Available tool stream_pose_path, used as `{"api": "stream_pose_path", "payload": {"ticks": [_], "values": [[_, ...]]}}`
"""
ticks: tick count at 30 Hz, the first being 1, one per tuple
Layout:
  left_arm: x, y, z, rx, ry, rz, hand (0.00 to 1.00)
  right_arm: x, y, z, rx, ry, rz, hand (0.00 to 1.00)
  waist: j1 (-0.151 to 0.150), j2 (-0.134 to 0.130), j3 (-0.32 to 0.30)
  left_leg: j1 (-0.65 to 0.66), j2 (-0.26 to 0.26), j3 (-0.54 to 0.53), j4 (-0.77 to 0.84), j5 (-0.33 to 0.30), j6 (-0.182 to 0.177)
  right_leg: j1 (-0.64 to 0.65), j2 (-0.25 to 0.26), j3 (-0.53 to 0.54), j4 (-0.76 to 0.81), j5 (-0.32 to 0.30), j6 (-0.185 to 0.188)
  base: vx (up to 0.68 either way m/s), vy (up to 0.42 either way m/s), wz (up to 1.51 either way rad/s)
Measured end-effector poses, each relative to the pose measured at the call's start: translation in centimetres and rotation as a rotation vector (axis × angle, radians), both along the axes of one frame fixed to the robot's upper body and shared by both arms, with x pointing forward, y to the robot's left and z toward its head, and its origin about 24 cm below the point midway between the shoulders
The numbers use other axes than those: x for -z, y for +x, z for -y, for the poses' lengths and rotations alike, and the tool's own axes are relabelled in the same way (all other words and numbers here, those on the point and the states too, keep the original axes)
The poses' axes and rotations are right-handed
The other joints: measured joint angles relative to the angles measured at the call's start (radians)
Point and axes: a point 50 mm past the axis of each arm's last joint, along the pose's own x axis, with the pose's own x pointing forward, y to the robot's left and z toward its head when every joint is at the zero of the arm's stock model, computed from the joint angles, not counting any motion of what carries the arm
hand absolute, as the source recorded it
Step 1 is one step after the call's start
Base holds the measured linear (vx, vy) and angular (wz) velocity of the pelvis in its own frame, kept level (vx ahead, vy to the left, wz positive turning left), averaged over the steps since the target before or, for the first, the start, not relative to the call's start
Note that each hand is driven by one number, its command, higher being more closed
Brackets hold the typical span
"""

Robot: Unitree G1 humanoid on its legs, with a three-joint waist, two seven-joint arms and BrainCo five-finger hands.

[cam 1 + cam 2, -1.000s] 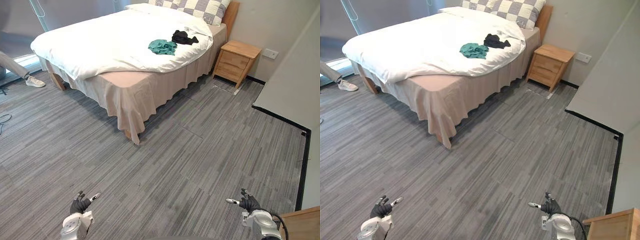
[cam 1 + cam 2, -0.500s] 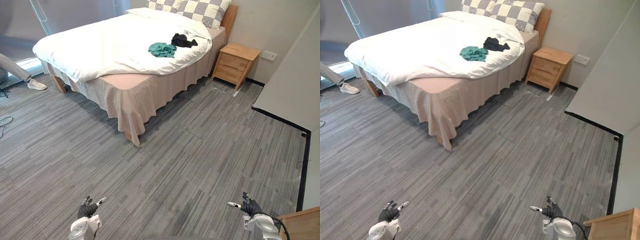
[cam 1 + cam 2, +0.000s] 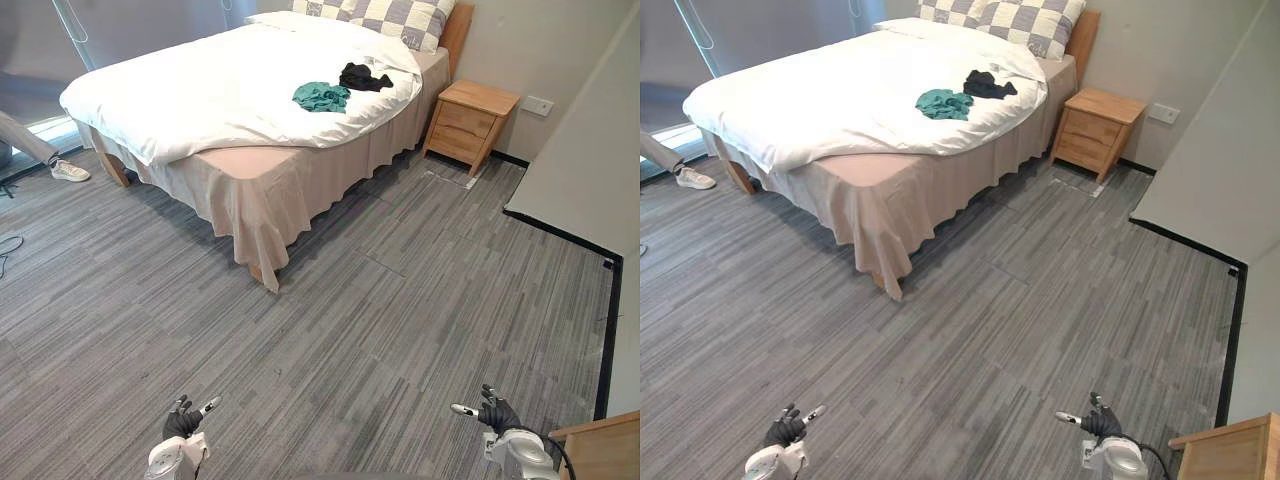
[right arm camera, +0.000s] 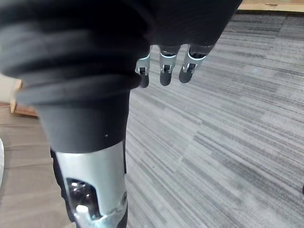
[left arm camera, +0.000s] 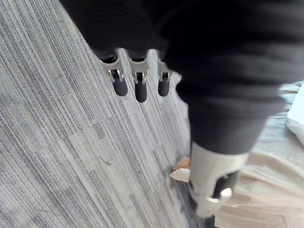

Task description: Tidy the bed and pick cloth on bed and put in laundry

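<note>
A bed (image 3: 250,150) with a white duvet (image 3: 200,90) and a beige skirt stands far ahead on the left. On the duvet near the checked pillows (image 3: 400,15) lie a teal cloth (image 3: 321,96) and a black cloth (image 3: 362,76), side by side. My left hand (image 3: 183,426) hangs low over the grey floor at the bottom left, fingers relaxed and holding nothing. My right hand (image 3: 494,414) hangs at the bottom right, likewise open and empty. Both hands are far from the bed.
A wooden nightstand (image 3: 471,122) stands right of the bed by the wall. A pale panel (image 3: 590,170) slants along the right side. A wooden corner (image 3: 600,445) sits at the bottom right. A person's leg and shoe (image 3: 60,168) show at the far left.
The whole picture has shifted slightly, so the camera moved. My hands sit a little lower in the picture and the left one further right. The cloths lie as before.
</note>
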Motion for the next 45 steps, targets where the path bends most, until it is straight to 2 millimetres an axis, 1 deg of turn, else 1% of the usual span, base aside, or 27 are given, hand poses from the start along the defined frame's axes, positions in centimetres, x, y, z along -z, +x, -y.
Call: {"api": "stream_pose_path", "payload": {"ticks": [5,6,7,10,12,15,17,19,21,22,23,24,25,27,28,30,31,33,34,36,37,39,40,41,43,44,45], "values": [[0.1,-0.2,0.0,0.008,0.003,-0.009,0.0,0.0,0.1,0.0,0.0,-0.001,0.002,0.0,0.0,-0.009,0.015,0.006,0.0,0.004,0.009,-0.001,0.001,-0.022,-0.003,0.001,0.067,-0.02,-0.001,-0.01,-0.004,-0.01],[0.0,0.0,0.0,0.014,0.004,-0.005,0.0,-0.1,0.3,0.0,-0.002,-0.002,0.007,0.0,0.0,-0.013,0.026,0.006,-0.004,0.004,0.015,-0.006,0.004,-0.05,-0.011,0.003,0.135,-0.05,0.005,-0.1,-0.008,-0.05],[-0.1,0.5,0.3,0.035,0.005,-0.001,0.0,-0.3,0.6,0.1,-0.005,-0.005,0.014,0.0,0.0,-0.018,0.056,0.01,-0.011,0.003,0.024,-0.024,0.014,-0.116,-0.029,-0.003,0.304,-0.099,0.044,-0.14,0.006,-0.06],[-0.1,0.3,0.0,0.069,0.023,-0.017,0.0,0.1,0.3,-0.5,-0.023,0.004,-0.001,0.0,0.001,-0.03,0.11,0.046,-0.031,0.041,0.038,-0.041,0.046,-0.301,-0.105,-0.044,0.724,-0.101,0.071,-0.1,0.018,-0.1],[0.0,-0.4,-0.4,0.065,0.033,-0.035,0.0,0.2,-0.1,-0.5,-0.019,0.006,-0.011,0.0,0.001,-0.027,0.12,0.069,-0.023,0.043,0.06,-0.067,0.03,-0.329,-0.136,-0.078,0.768,-0.13,0.088,0.04,0.049,-0.22],[-0.4,-0.4,-1.4,0.075,0.063,-0.038,0.0,0.2,-0.1,-0.4,-0.015,0.008,-0.006,0.0,-0.004,-0.022,0.128,0.066,0.024,0.043,0.12,-0.106,0.021,-0.343,-0.125,-0.089,0.639,-0.143,0.092,0.16,-0.031,-0.12],[-0.9,-0.1,-2.3,0.106,0.09,-0.03,0.0,0.0,0.1,-0.4,0.006,0.026,0.023,0.0,-0.009,-0.019,0.137,0.071,0.092,0.045,0.133,-0.133,-0.015,-0.347,-0.097,-0.136,0.274,-0.011,0.074,0.26,-0.148,-0.08],[-1.1,0.0,-2.6,0.1,0.101,-0.019,0.0,-0.3,0.3,-0.7,0.008,0.027,0.058,0.0,-0.007,-0.044,0.152,0.098,0.098,0.057,0.135,-0.151,-0.045,-0.349,-0.118,-0.14,0.104,0.094,0.09,0.34,-0.23,-0.12],[-0.9,-0.6,-2.8,0.06,0.096,-0.022,0.0,0.0,-0.9,-1.3,0.019,0.032,0.061,0.0,-0.007,-0.073,0.164,0.18,0.115,0.076,0.171,-0.223,-0.113,-0.322,-0.166,-0.152,0.078,0.139,0.09,0.44,-0.365,-0.13],[-0.8,-0.7,-2.6,0.052,0.088,-0.02,0.0,0.0,-1.1,-1.2,0.022,0.031,0.054,0.0,-0.006,-0.056,0.162,0.199,0.14,0.085,0.176,-0.245,-0.121,-0.324,-0.152,-0.169,0.114,0.182,0.066,0.48,-0.38,0.05],[-0.7,-0.6,-2.1,0.054,0.076,-0.011,0.0,-0.1,-1.4,-1.1,0.022,0.024,0.06,0.0,-0.017,-0.012,0.144,0.214,0.2,0.093,0.171,-0.259,-0.13,-0.341,-0.121,-0.218,0.191,0.172,0.051,0.53,-0.365,-0.03],[-0.9,-0.6,-2.0,0.054,0.072,0.016,0.0,-0.5,-1.1,-1.2,0.018,0.02,0.086,0.0,-0.017,0.012,0.122,0.205,0.223,0.105,0.199,-0.243,-0.096,-0.386,-0.099,-0.247,0.259,0.132,-0.005,0.63,-0.457,-0.15],[-1.1,-0.4,-2.2,0.045,0.076,0.03,0.0,-0.5,-0.8,-1.4,0.017,0.026,0.095,0.0,-0.009,0.01,0.124,0.189,0.233,0.12,0.248,-0.215,-0.096,-0.396,-0.093,-0.243,0.282,0.115,-0.033,0.62,-0.469,-0.47],[-0.9,-0.7,-2.0,-0.001,0.056,0.042,0.0,-0.8,-0.2,-1.9,0.006,0.036,0.12,0.0,-0.006,0.02,0.117,0.083,0.296,0.089,0.518,-0.104,-0.06,-0.345,-0.05,-0.24,0.258,0.074,-0.071,0.58,-0.389,-0.37],[-0.7,-1.1,-1.6,-0.016,0.046,0.046,0.0,-0.8,-0.3,-1.9,-0.013,0.027,0.119,0.0,-0.005,0.034,0.111,-0.013,0.343,0.023,0.724,0.035,-0.045,-0.279,-0.009,-0.232,0.206,0.043,-0.081,0.56,-0.264,-0.19],[-0.4,-1.7,-1.1,-0.017,0.031,0.042,0.0,-1.0,0.1,-2.0,-0.022,0.022,0.137,0.0,0.005,0.035,0.11,-0.132,0.353,-0.054,0.933,0.019,-0.082,-0.212,0.025,-0.216,0.146,0.031,-0.088,0.48,-0.189,-0.2],[-0.2,-2.1,-0.8,-0.012,0.016,0.041,0.0,-1.0,0.3,-2.1,-0.029,0.022,0.143,0.0,0.01,0.036,0.109,-0.216,0.335,-0.075,1.035,-0.029,-0.101,-0.16,0.035,-0.202,0.109,0.023,-0.091,0.47,-0.185,-0.22],[-0.1,-2.3,-0.3,-0.02,-0.002,0.046,0.0,-1.0,0.3,-2.1,-0.035,0.019,0.143,0.0,0.022,0.014,0.123,-0.288,0.291,-0.053,1.04,-0.098,-0.07,-0.069,0.038,-0.195,0.047,0.024,-0.086,0.45,-0.18,-0.26],[0.1,-2.6,0.5,-0.033,-0.025,0.054,0.0,-1.3,0.8,-2.2,-0.08,-0.007,0.148,0.0,0.048,0.009,0.133,-0.349,0.266,0.033,0.95,-0.132,-0.053,0.015,0.042,-0.187,-0.005,0.011,-0.084,0.44,-0.151,-0.2],[0.3,-2.5,1.3,-0.037,-0.051,0.059,0.0,-1.8,1.4,-2.3,-0.123,-0.026,0.166,0.0,0.055,0.009,0.133,-0.391,0.251,0.12,0.844,-0.135,-0.04,0.055,0.042,-0.188,-0.016,-0.013,-0.081,0.46,-0.105,0.0],[0.5,-2.3,2.2,-0.049,-0.082,0.075,0.0,-2.4,2.2,-2.5,-0.168,-0.044,0.187,0.0,0.063,0.012,0.129,-0.406,0.23,0.265,0.633,-0.095,-0.022,0.086,0.042,-0.2,-0.018,-0.049,-0.072,0.41,-0.029,0.16],[0.5,-2.2,2.7,-0.043,-0.095,0.08,0.0,-2.6,2.4,-2.4,-0.18,-0.055,0.193,0.0,0.067,0.018,0.125,-0.404,0.207,0.35,0.497,-0.048,-0.002,0.11,0.044,-0.214,-0.016,-0.072,-0.076,0.4,0.005,0.23],[0.6,-2.2,2.8,-0.037,-0.097,0.076,0.0,-2.7,2.6,-2.3,-0.185,-0.063,0.191,0.0,0.065,0.018,0.124,-0.399,0.184,0.424,0.408,-0.011,0.032,0.138,0.044,-0.23,-0.007,-0.106,-0.064,0.51,0.045,0.39],[0.6,-2.3,2.8,-0.041,-0.095,0.074,0.0,-2.8,2.7,-2.1,-0.192,-0.073,0.183,0.0,0.065,0.018,0.122,-0.39,0.163,0.467,0.36,0.009,0.072,0.158,0.041,-0.237,0.017,-0.148,-0.04,0.64,0.08,0.45],[0.7,-2.9,2.5,-0.06,-0.079,0.049,0.0,-2.8,2.8,-1.4,-0.202,-0.087,0.159,0.0,0.066,-0.003,0.089,-0.386,0.107,0.471,0.331,0.013,0.195,0.137,-0.004,-0.266,0.131,-0.269,0.004,0.56,0.1,0.29],[0.9,-3.3,2.4,-0.071,-0.073,0.014,0.0,-2.4,2.7,-1.0,-0.198,-0.083,0.124,0.0,0.061,-0.014,0.064,-0.374,0.069,0.46,0.322,0.009,0.202,0.081,-0.049,-0.292,0.33,-0.321,0.074,0.72,0.168,0.6],[1.2,-3.0,2.5,-0.061,-0.074,-0.014,0.0,-1.9,2.5,-0.7,-0.186,-0.074,0.082,0.0,0.048,-0.024,0.068,-0.332,0.021,0.412,0.275,-0.005,0.209,-0.039,-0.139,-0.299,0.653,-0.287,0.15,0.71,0.172,0.77]]}}
